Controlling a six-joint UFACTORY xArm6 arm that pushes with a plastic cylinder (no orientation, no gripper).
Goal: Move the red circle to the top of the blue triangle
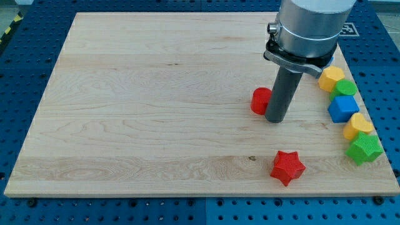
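The red circle (259,100) lies on the wooden board (156,112), right of centre. My tip (275,119) stands against its right side, and the rod hides the circle's right edge. One of the two blue blocks (342,108) sits at the board's right edge, to the right of my tip and a little lower than the red circle. It looks blocky, and I cannot make out its exact shape. It lies in a row of blocks along that edge.
Along the right edge, from top to bottom, lie a yellow block (330,78), a green block (344,89), a blue block, another yellow block (359,126) and a green star (364,149). A red star (287,167) lies near the bottom edge, below my tip.
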